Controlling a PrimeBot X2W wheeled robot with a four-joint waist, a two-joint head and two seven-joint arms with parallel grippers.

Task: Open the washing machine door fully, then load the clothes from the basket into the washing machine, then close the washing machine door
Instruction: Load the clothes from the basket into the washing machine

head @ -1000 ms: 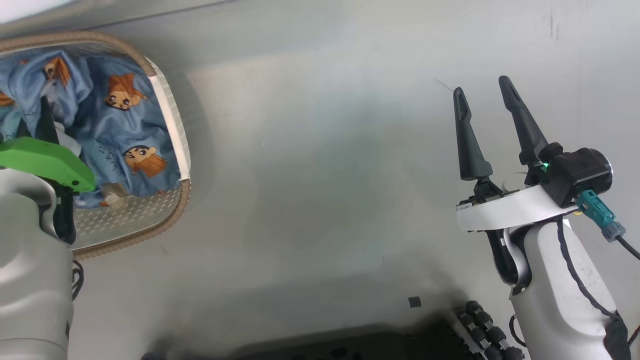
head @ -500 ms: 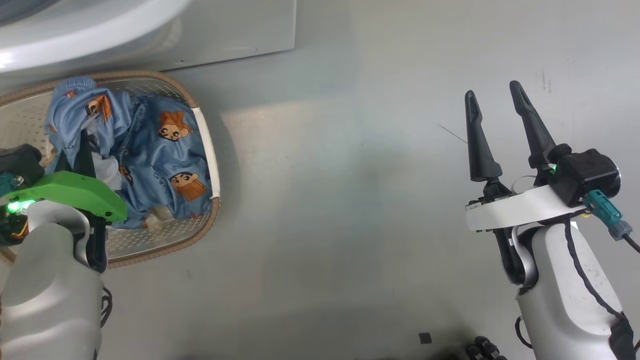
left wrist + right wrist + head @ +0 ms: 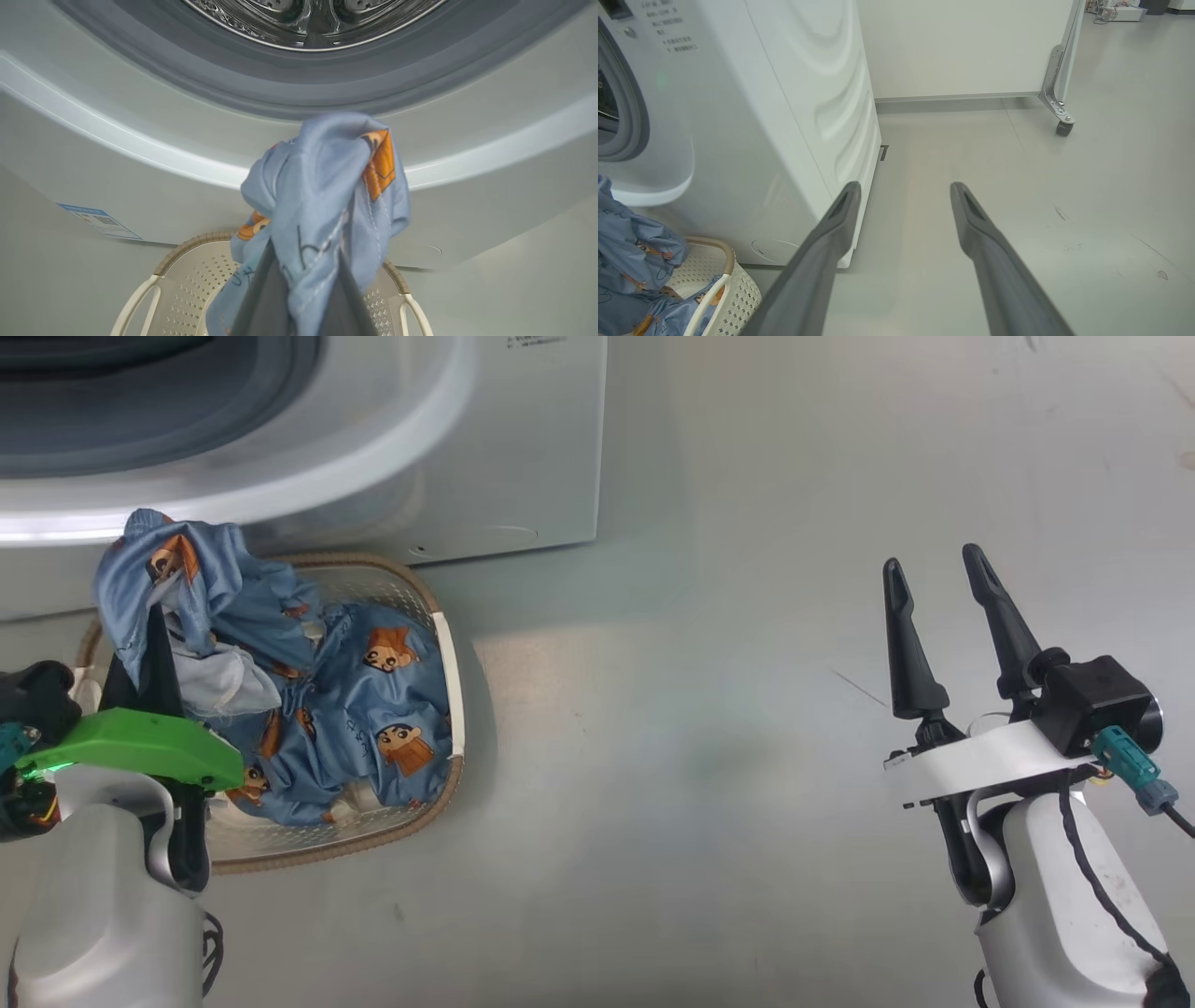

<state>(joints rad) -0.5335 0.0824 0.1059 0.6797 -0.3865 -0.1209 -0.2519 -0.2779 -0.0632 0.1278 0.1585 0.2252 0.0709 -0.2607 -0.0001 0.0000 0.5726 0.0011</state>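
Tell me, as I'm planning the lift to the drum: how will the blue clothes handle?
Likely floppy: the clothes drape in folds over the shut left pincer. Probably light, since one pinch holds a bunch up. They may trail and snag the basket, where the rest lies.

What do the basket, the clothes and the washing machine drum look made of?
The basket: moulded plastic by its look, matte cream, perforated walls, brown woven-look rim. The clothes: thin soft printed fabric; it folds and drapes. The washing machine drum: shiny perforated metal, probably steel.
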